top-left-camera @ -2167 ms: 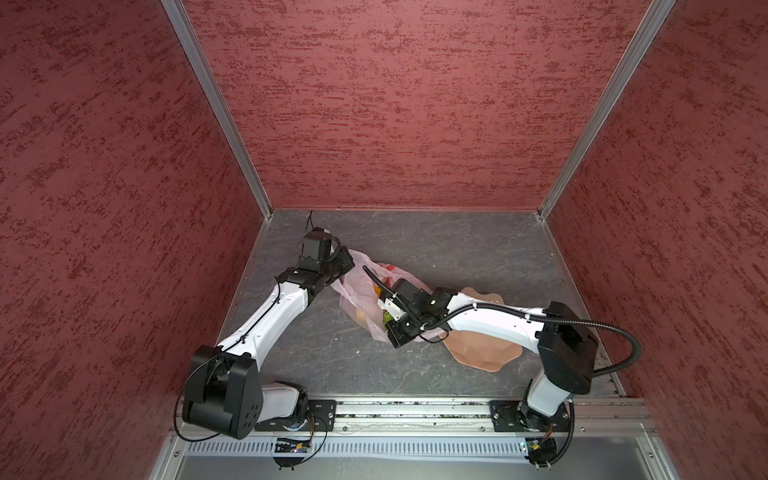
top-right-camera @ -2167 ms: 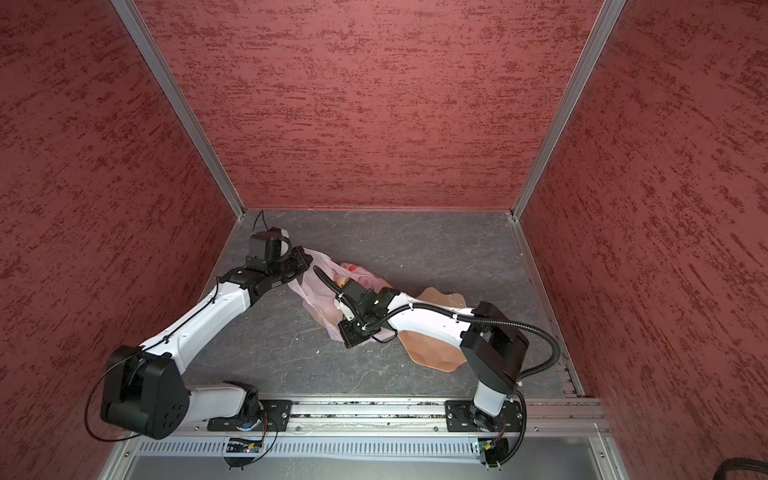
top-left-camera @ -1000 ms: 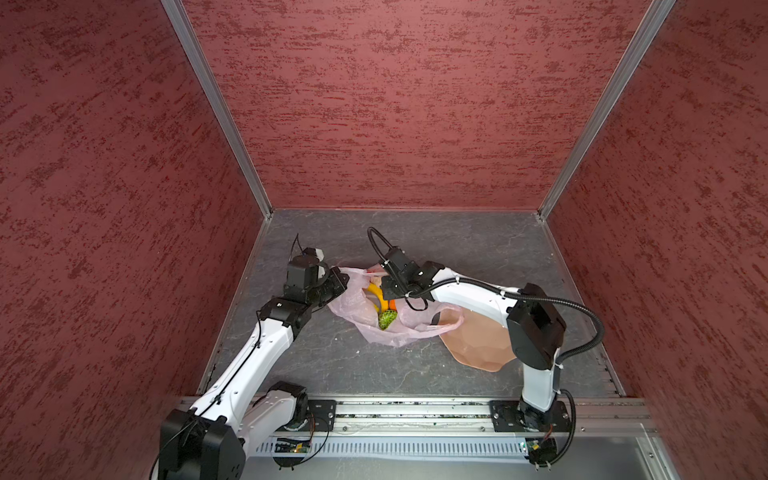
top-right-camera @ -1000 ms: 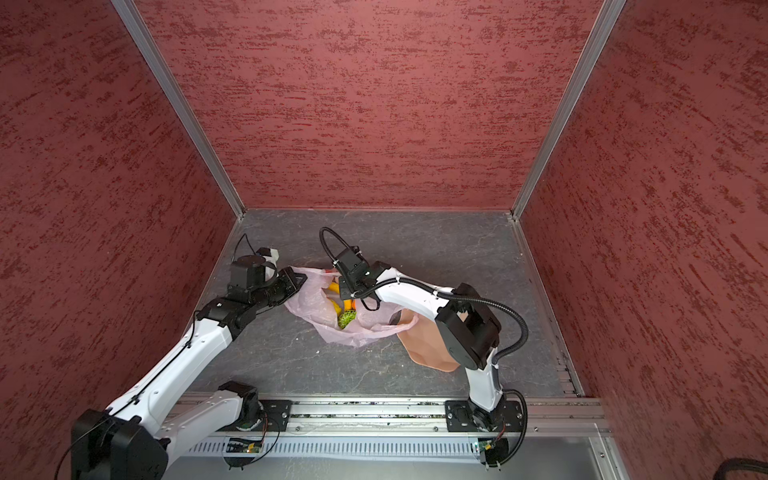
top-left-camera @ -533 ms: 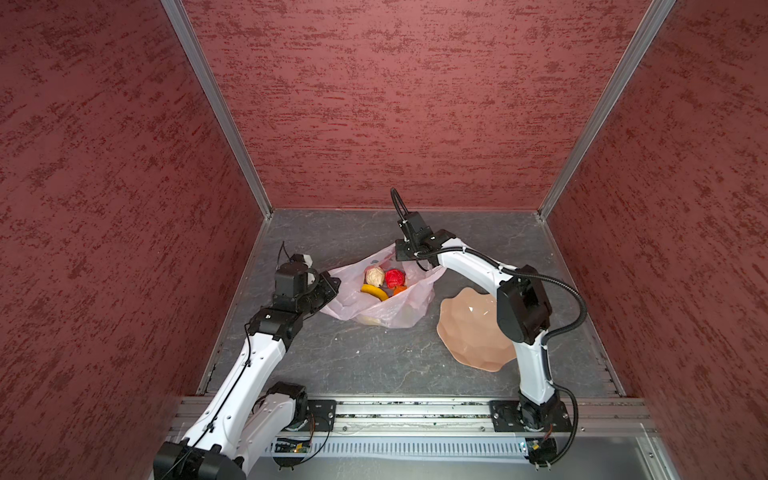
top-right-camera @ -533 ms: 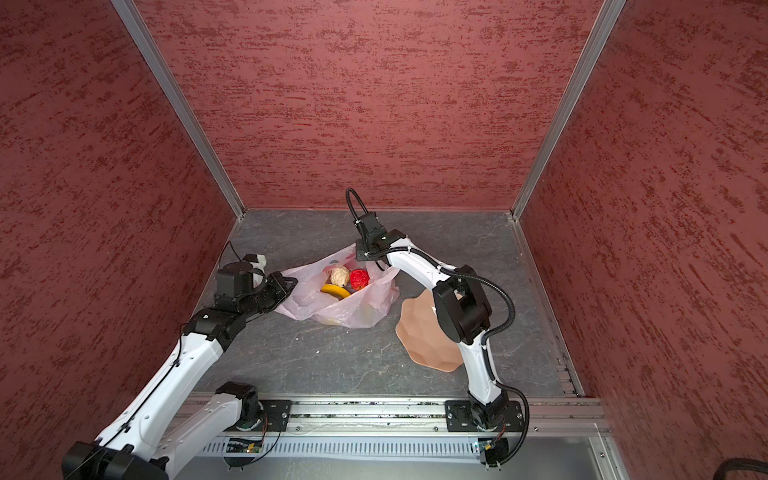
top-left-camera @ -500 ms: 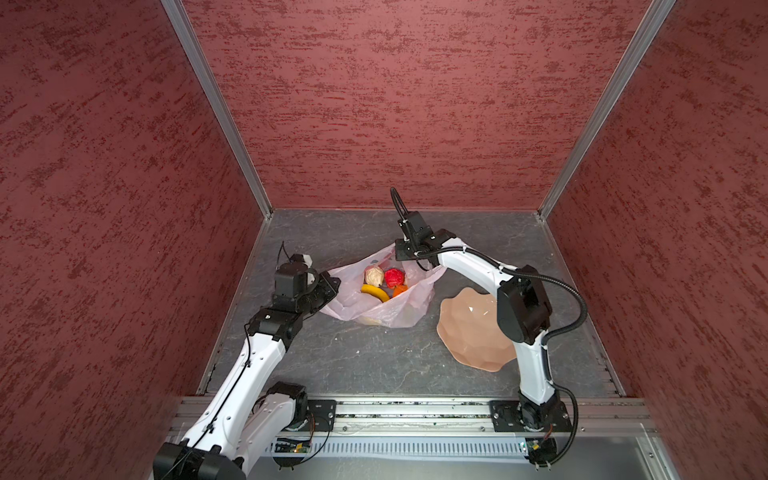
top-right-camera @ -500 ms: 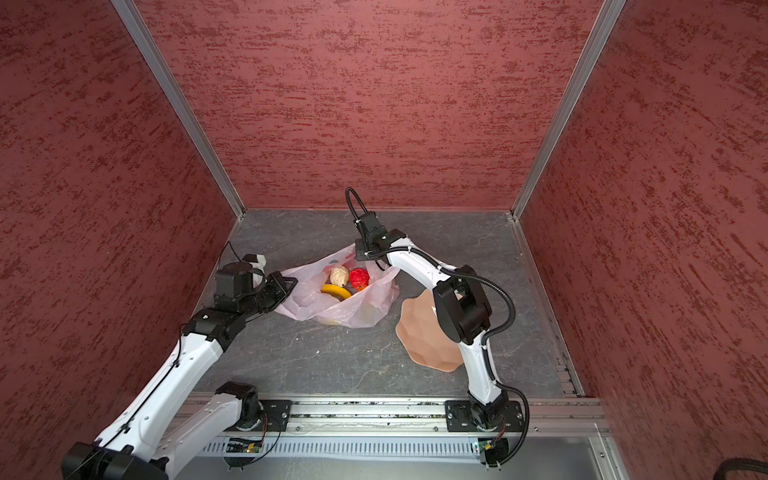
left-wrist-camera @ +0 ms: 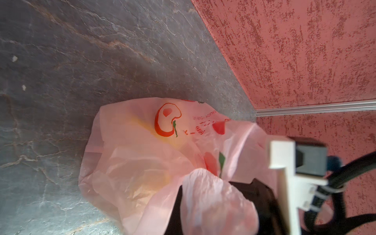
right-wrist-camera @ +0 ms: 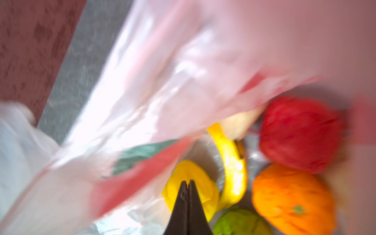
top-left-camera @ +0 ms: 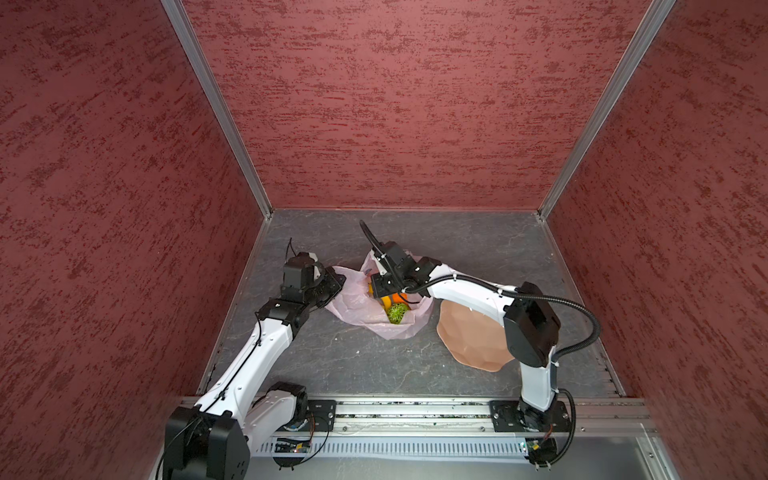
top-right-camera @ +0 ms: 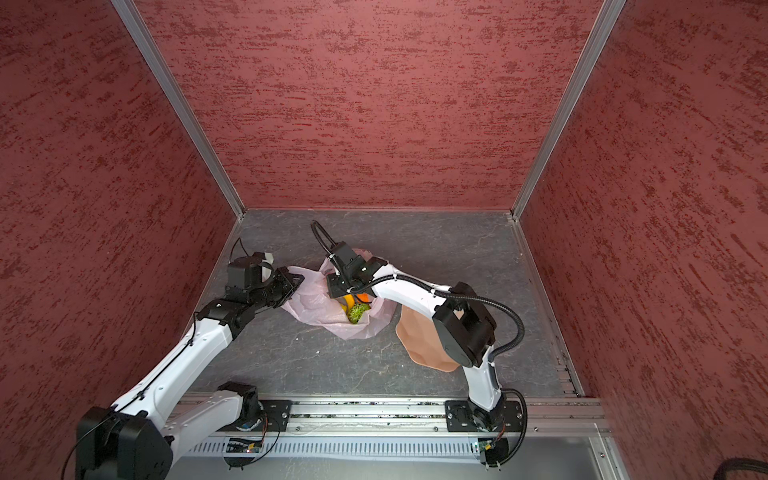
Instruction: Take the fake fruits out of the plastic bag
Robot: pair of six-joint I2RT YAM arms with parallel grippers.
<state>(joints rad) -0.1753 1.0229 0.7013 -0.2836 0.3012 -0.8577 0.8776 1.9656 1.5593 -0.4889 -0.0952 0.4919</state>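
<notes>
Plastic bag: pale pink and crinkled. It lies on the grey table between the two arms, with its mouth open under the right gripper. The left wrist view shows a red and green print on its side.
Fake fruits: all are inside the plastic bag, huddled low at the end nearer the right arm.
Seen from above: in both top views the green ball and the orange show through the mouth beside some yellow, and they touch.
Seen from the right wrist: the red ball sits against the orange, and the banana curves between them and the lemon. A cream piece is half hidden under the film. The view is blurred.
Left gripper: closed on the bag's edge. Pink film bunches over its black fingers in the left wrist view.
Right gripper: its jaws meet tip to tip just above the lemon. The bag's far rim stands lifted against this gripper in both top views, but there is no film between its fingers.
Dish: tan, faceted and wavy-edged. It lies on the table just beside the bag, partly under the right arm, and I cannot tell whether it touches the bag.
</notes>
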